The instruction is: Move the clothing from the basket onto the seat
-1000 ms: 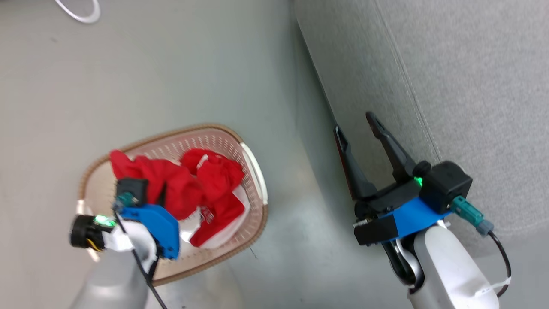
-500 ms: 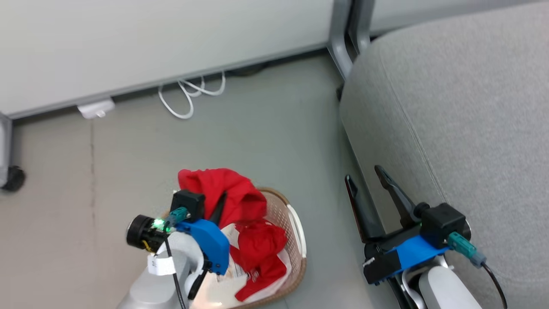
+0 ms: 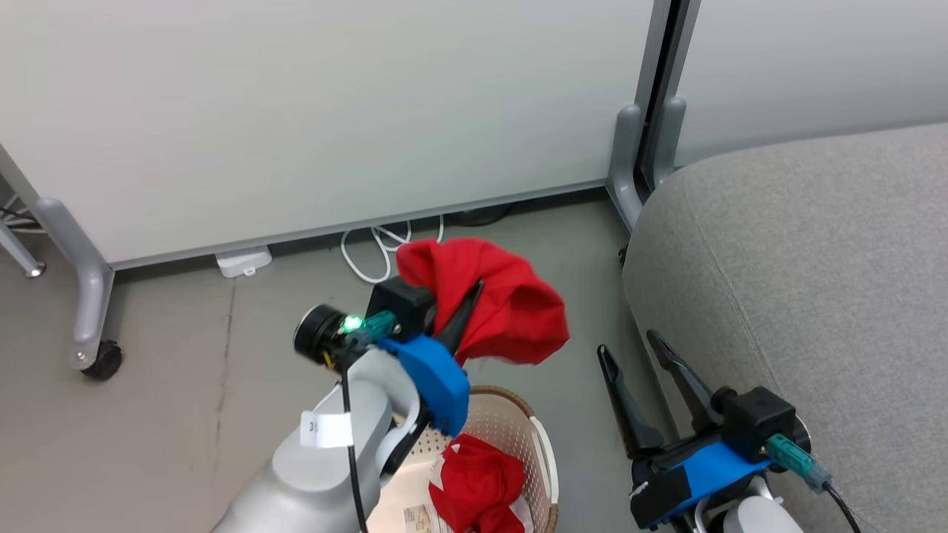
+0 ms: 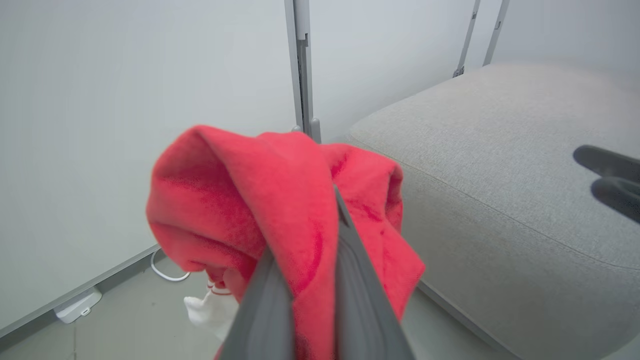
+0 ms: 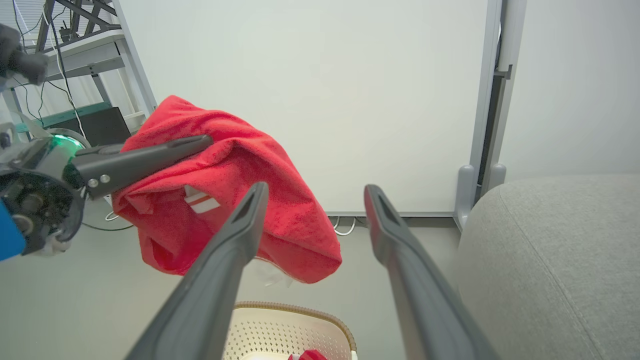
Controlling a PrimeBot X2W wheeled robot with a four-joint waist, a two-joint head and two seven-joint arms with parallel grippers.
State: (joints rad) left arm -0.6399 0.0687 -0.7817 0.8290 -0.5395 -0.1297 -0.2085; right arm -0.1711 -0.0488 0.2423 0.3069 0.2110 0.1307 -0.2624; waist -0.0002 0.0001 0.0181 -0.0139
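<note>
My left gripper (image 3: pixel 478 287) is shut on a red garment (image 3: pixel 511 311) and holds it in the air above the basket (image 3: pixel 511 396). The cloth drapes over both fingers in the left wrist view (image 4: pixel 240 200), and the right wrist view shows a white-striped trim on the garment (image 5: pixel 240 165). A second red garment (image 3: pixel 474 481) lies in the cream basket, beside a paper label. The grey seat (image 3: pixel 815 259) rises to the right. My right gripper (image 3: pixel 626 342) stands open and empty beside the seat's edge, its fingers (image 5: pixel 240 235) pointing toward the hanging garment.
A white partition panel with grey posts (image 3: pixel 629 148) stands behind. White cables (image 3: pixel 378 248) and a white power block (image 3: pixel 243 260) lie on the floor at its foot. A caster foot (image 3: pixel 100 363) is at left. A metal rack (image 5: pixel 75 50) stands far left.
My left gripper has risen out of the basket with one red garment, leaving the other inside. The head camera has tilted up. The right gripper stays open.
</note>
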